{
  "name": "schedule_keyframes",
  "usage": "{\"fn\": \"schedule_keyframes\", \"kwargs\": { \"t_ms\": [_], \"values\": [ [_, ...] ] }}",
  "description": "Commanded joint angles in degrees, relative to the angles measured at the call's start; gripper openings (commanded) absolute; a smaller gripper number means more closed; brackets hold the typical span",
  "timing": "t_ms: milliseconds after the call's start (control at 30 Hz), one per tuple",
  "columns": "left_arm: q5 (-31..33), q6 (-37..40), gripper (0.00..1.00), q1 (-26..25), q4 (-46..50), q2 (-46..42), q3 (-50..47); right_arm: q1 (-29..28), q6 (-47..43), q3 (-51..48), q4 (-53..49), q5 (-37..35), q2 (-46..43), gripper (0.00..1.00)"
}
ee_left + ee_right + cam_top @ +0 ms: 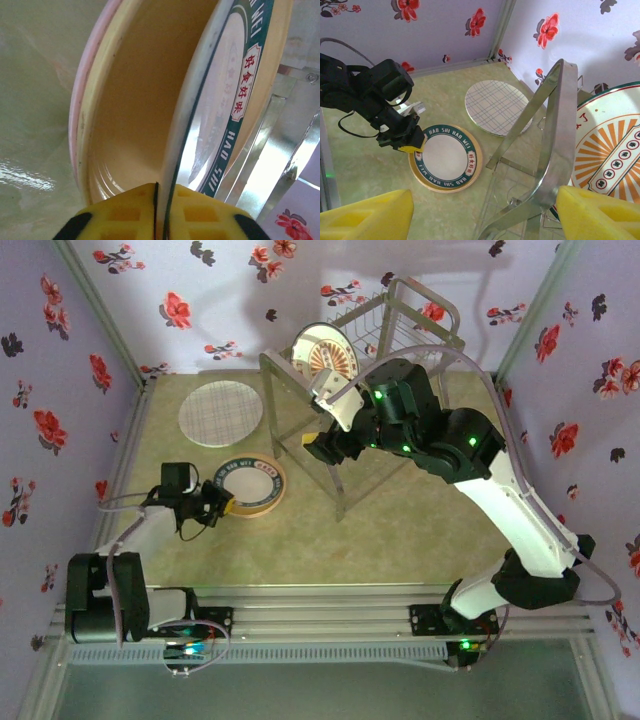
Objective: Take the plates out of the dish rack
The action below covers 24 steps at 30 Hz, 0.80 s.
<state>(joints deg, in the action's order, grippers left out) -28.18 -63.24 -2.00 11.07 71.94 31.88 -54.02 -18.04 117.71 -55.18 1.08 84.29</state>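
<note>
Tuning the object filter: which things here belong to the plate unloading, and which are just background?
Job: rack; sunburst plate in it; grid plate; green-rim plate on yellow plate and pink plate.
Not job: floral walls; base rail.

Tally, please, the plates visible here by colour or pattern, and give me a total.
Orange sunburst plate: 1
Grid-patterned plate: 1
White plate with green band: 1
Yellow plate: 1
Pink plate: 1
Total: 5 plates in view
</note>
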Motion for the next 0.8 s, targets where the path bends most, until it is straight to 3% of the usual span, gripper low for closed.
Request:
{"fn": "schedule_keyframes", "kwargs": {
  "t_ms": [0, 267, 533, 767],
  "values": [
    [-1.4, 1.88, 0.18, -0.46, 0.07, 0.94, 1.52, -0.4, -0.94, 1.58, 1.77, -1.26, 0.34, 0.77],
    [-0.93, 2.72, 0.29, -0.54, 3.37, 1.78, 3.68, -0.39, -0.9, 1.88, 1.82, -1.37, 0.55, 0.77],
    [2.86, 6.7, 0.43, -1.67, 13.96, 3.31, 9.77, -0.47, -0.95, 2.15, 1.63, -1.54, 0.79, 0.77],
    [5.05, 9.63, 0.45, -2.83, 19.62, 6.31, 13.46, -0.4, -0.94, 1.91, 1.58, -1.76, 0.73, 0.77]
  ]
}}
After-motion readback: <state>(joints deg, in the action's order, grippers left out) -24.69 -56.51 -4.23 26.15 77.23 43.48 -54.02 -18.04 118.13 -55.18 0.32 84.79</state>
